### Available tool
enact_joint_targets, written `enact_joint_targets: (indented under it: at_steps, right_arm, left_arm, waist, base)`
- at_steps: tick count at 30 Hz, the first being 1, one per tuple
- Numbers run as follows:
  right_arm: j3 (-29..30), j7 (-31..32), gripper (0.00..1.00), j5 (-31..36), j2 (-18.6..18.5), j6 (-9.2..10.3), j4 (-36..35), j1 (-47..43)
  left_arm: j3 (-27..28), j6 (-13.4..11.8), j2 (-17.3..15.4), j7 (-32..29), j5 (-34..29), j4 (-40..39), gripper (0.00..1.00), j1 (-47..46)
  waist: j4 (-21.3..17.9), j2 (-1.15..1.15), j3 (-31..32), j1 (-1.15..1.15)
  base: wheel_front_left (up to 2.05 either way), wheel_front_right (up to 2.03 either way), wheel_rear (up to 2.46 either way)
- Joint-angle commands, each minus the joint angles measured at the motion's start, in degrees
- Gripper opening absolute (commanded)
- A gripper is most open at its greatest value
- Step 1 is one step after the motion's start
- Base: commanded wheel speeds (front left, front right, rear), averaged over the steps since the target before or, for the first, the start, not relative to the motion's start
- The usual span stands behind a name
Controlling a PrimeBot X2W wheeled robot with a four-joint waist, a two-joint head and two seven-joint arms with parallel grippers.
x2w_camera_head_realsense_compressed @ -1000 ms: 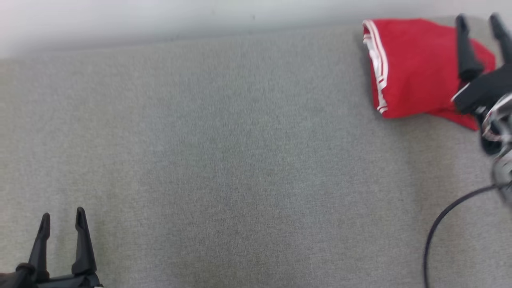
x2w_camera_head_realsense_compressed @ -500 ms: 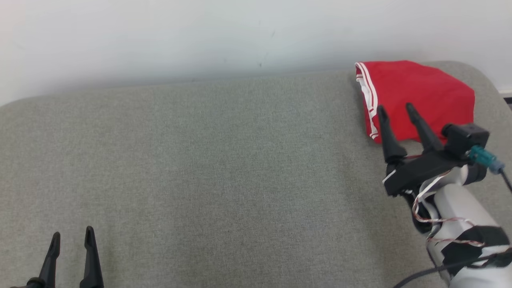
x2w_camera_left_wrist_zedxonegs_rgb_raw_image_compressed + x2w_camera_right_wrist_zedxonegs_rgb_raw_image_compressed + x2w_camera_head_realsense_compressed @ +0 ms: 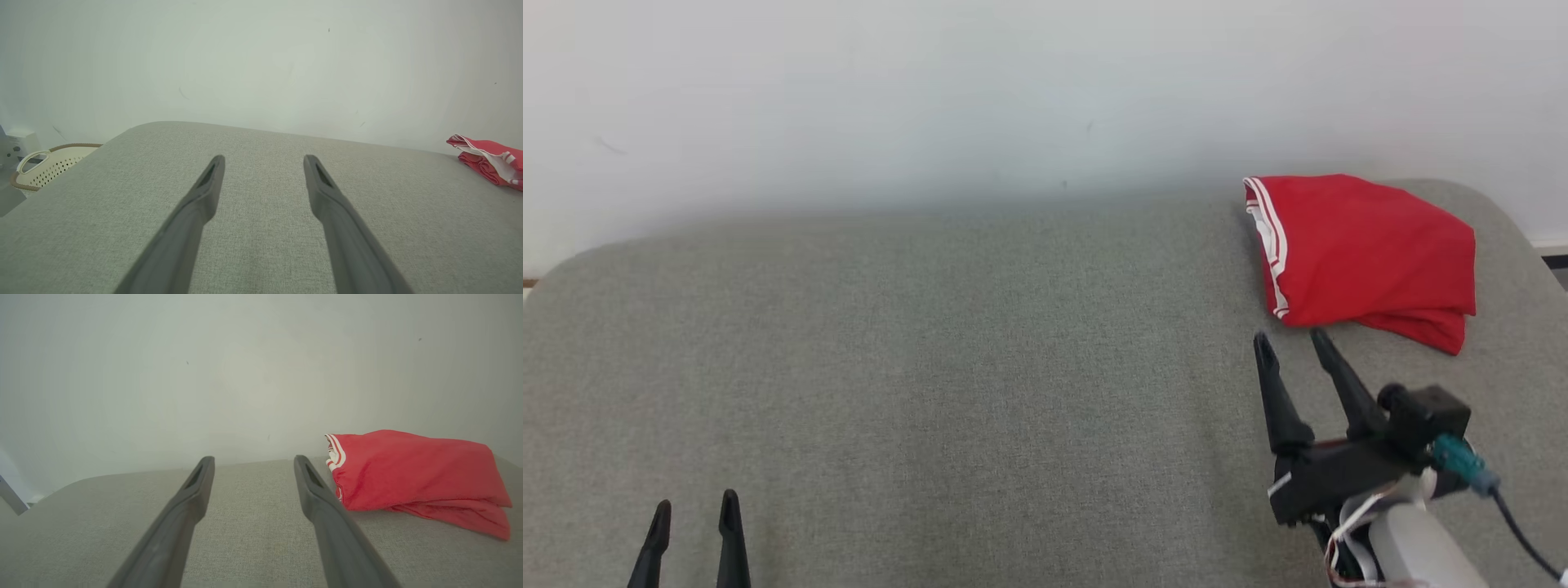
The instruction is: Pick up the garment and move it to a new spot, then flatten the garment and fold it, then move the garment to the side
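Head view puts the red garment [image 3: 1364,249] folded at the far right corner of the grey tabletop [image 3: 980,367]. Its long side runs left to right, with the white-striped edge toward the middle. My right claw [image 3: 1290,337] hangs spread and empty just short of the garment's near edge, fingertips aimed at the striped end, close but apart. My left claw [image 3: 695,501], also spread and empty, sits well apart at the near left. I judge any further touch falls to the right arm, reaching forward and slightly rightward.
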State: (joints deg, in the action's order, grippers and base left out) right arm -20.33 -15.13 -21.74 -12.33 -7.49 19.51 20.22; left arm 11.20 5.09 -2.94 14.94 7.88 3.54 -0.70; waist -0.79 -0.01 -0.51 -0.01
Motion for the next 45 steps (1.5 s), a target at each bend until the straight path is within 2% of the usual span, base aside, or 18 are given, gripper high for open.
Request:
enact_joint_targets:
  at_steps: [1, 13, 19, 32, 45]
  right_arm:
    - [0.43, -0.07, 1.00, 1.32, 0.45, 0.00, -1.00, -1.49]
    - [5.25, -0.07, 1.00, 10.11, 4.86, 0.00, -7.65, -13.25]
    - [7.41, -0.07, 1.00, 12.57, 6.08, 0.00, -8.77, -16.19]
    - [8.32, 0.17, 1.00, 14.65, 7.03, 0.00, -8.65, -17.73]
    - [7.98, 0.15, 1.00, 14.40, 6.85, 0.00, -8.31, -17.36]
  left_arm:
    - [0.00, -0.11, -0.03, 0.19, 0.24, -0.34, 1.00, 0.92]
    - [-1.59, -1.69, 0.00, 0.19, 0.61, -0.60, 1.00, 2.89]
    - [-2.50, -1.35, 0.02, 0.19, 0.01, -0.46, 1.00, 3.29]
    - [-3.98, -1.71, -0.23, 0.19, -2.94, 1.01, 1.00, 3.61]
    - [-3.94, -1.82, -0.19, 0.19, -2.97, 1.17, 1.00, 3.63]
  waist:
    - [0.25, 0.01, 0.45, 0.01]
    - [0.63, 0.01, 2.03, 0.01]
    - [0.61, 0.01, 2.60, 0.01]
    - [0.29, 0.01, 3.03, 0.01]
    - [0.59, 0.01, 2.99, 0.01]
  base:
    - [0.00, 0.00, 0.00]
    - [0.00, 0.00, 0.00]
    - [0.00, 0.00, 0.00]
    - [0.00, 0.00, 0.00]
    - [0.00, 0.00, 0.00]
